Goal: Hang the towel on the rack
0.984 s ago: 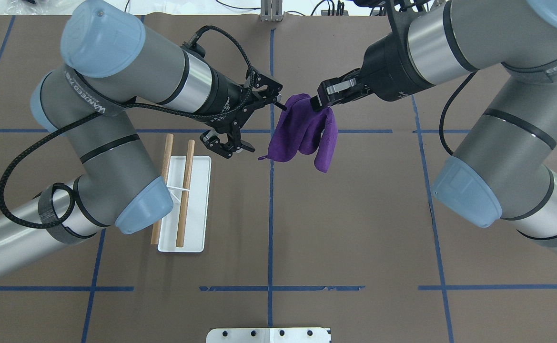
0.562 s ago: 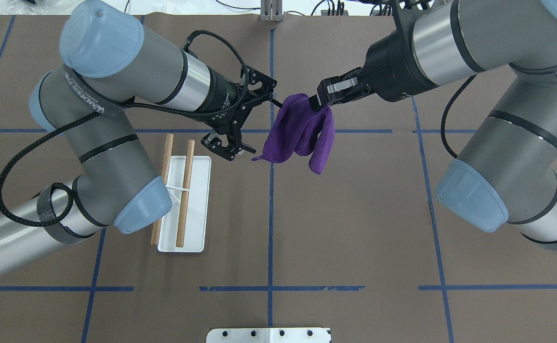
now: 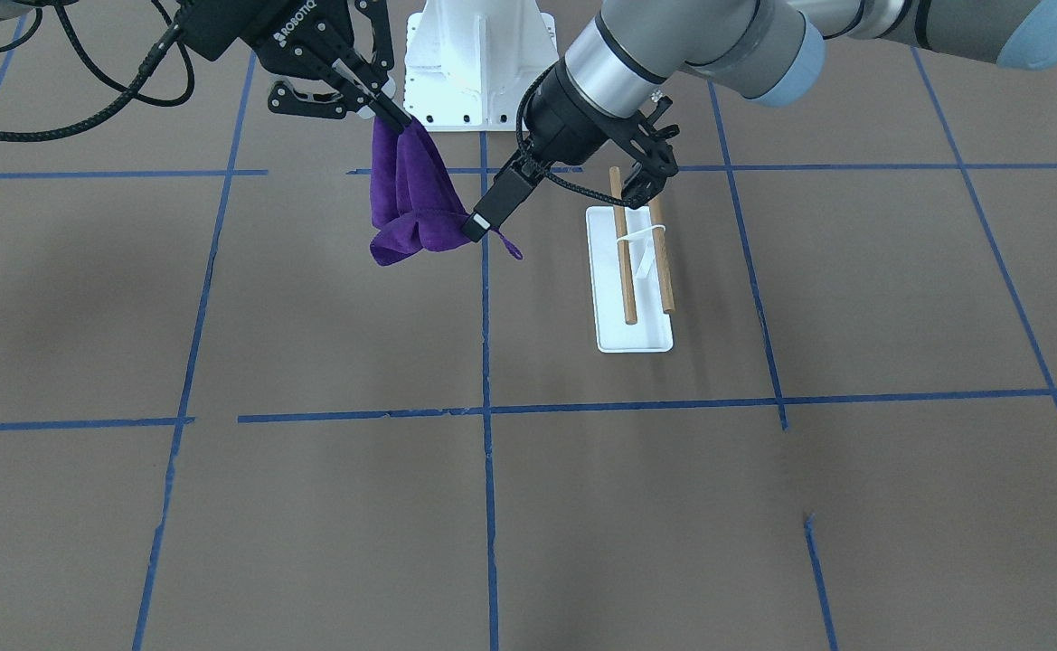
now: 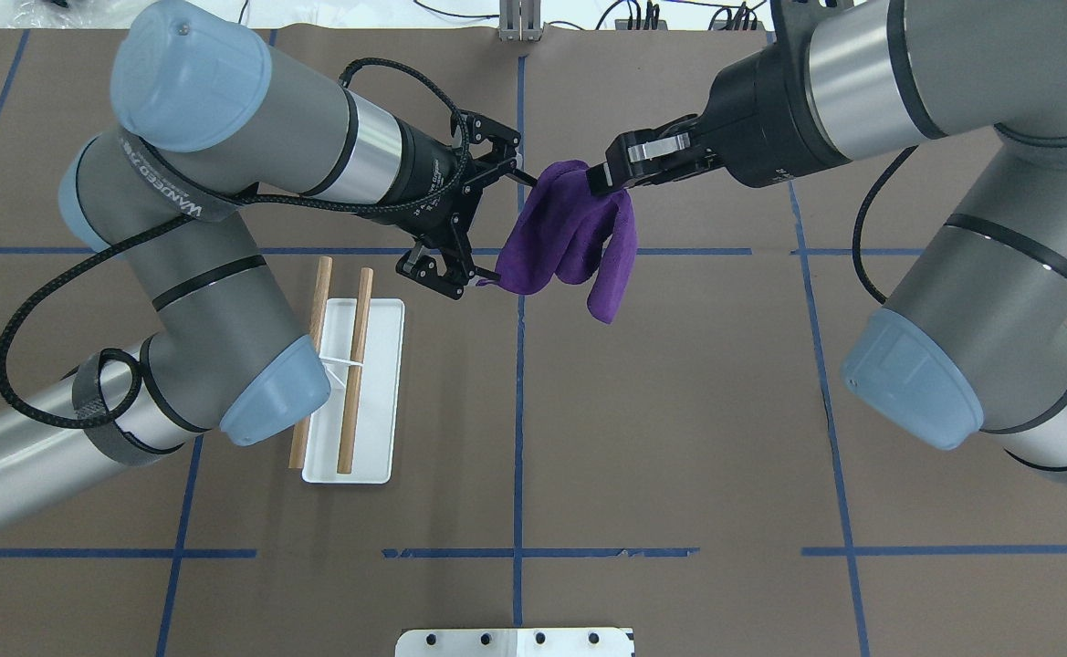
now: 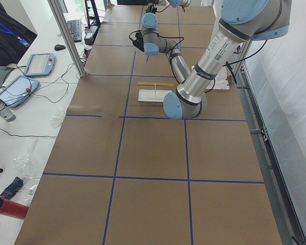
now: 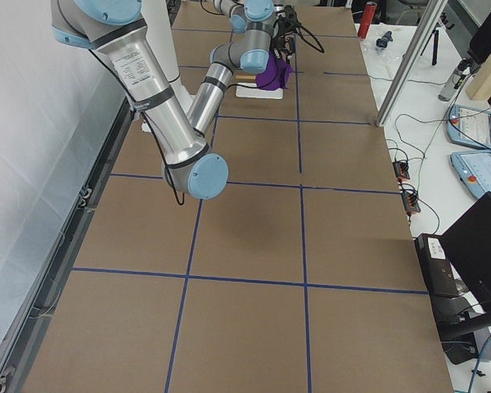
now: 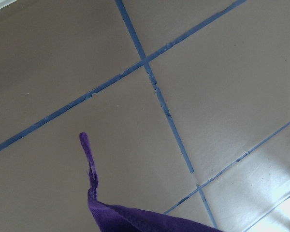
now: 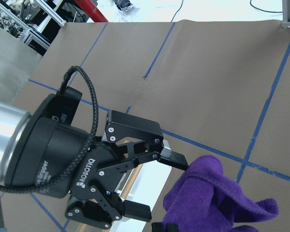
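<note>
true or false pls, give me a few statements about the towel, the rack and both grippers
1. The right gripper is shut on the purple towel. True.
2. The towel is draped over the rack. False: it hangs in the air from the right gripper, and the rack's rods are bare.
3. The left gripper is open. True.
4. The rack stands on the robot's right side. False: it stands on the robot's left side.
</note>
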Robot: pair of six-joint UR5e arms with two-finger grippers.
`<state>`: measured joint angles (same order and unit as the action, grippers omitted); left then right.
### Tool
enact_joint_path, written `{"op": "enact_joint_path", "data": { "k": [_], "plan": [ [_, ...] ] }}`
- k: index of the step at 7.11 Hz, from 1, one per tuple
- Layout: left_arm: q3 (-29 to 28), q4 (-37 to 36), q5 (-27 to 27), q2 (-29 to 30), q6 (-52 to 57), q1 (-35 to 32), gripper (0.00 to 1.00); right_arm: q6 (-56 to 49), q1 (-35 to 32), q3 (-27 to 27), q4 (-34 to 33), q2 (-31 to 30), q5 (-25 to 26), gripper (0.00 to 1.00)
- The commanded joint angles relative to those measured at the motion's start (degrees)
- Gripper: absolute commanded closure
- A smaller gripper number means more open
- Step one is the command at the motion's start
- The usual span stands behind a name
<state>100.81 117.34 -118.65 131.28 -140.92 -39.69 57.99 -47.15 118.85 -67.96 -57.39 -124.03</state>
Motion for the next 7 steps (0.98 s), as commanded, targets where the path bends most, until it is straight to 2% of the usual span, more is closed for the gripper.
{"op": "enact_joint_path", "data": {
  "k": [1,2,3,4,5,7],
  "plan": [
    [-0.09,0.08,0.35,0.2,-1.19,-0.03,0.0,1.42,0.04,-0.2,1.87,-0.17,0.36,1.0],
    [-0.09,0.08,0.35,0.2,-1.89,-0.03,0.0,1.42,0.04,-0.11,1.87,-0.26,0.36,1.0],
    [-0.09,0.0,0.44,0.12,-1.99,-0.03,0.15,1.42,0.04,0.23,1.87,-0.52,0.19,1.0],
    [-0.17,0.08,0.44,0.03,-1.81,-0.12,0.49,1.51,0.04,0.59,1.96,-0.53,0.19,1.0],
    [-0.18,0.08,0.44,0.03,-1.73,-0.12,0.53,1.6,0.04,1.46,1.87,-0.53,0.01,1.0],
    [-0.18,0.17,0.44,0.03,-1.73,-0.12,0.53,1.6,0.04,1.91,1.96,-0.53,-0.08,1.0]
  ]
}}
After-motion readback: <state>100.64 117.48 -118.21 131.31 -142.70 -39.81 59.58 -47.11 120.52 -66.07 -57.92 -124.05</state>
